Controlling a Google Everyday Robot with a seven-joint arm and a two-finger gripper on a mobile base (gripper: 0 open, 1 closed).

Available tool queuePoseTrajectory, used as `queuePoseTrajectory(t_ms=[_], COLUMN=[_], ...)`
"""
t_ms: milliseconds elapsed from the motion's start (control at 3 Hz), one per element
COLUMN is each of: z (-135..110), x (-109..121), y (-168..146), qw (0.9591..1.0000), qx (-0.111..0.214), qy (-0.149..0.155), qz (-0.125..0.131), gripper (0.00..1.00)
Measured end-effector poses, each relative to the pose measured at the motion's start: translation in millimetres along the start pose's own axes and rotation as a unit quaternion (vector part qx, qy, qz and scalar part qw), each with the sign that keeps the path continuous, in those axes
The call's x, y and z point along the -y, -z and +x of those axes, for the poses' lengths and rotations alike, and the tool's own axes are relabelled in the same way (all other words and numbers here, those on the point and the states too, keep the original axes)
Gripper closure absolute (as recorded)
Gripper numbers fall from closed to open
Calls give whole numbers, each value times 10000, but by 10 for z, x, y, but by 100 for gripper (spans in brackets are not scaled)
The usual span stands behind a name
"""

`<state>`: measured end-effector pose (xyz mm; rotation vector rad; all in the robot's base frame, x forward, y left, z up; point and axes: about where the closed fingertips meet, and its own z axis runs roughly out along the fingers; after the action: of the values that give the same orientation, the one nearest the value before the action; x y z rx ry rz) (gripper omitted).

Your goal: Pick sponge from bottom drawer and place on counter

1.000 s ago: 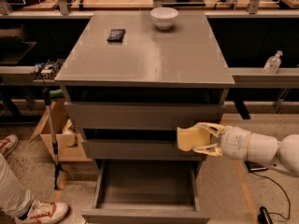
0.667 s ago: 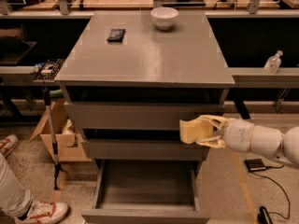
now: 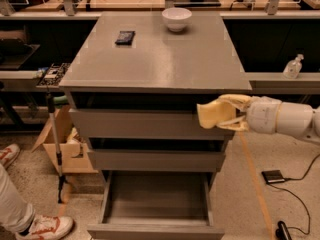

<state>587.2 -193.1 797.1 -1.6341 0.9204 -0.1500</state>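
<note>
Horizontally outstretched, the tool (image 3: pixel 234 115) clasps the sponge (image 3: pixel 211 117) level with the top drawer (image 3: pixel 145 124).

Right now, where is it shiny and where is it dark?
Camera view: soft glare on the middle of the smooth grey counter top; dark shadow under its front edge; the tool, by the grey upper drawer, right end, holds the pale yellow foam sponge, well lit.

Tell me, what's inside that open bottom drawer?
Only bare grey floor shows in the bottom drawer; its rear is hidden under the drawer above. The sponge is up in the gripper, by the top drawer.
</note>
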Motion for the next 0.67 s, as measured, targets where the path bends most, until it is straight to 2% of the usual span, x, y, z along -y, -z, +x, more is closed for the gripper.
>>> queuePoseTrajectory(t_ms=[333,667], z=[-61,-155], x=[398,728], y=[7,-64], qw=[9982,9933], qx=[-151,-203], qy=[579,1129], qz=[-47,-115], gripper=[100,100])
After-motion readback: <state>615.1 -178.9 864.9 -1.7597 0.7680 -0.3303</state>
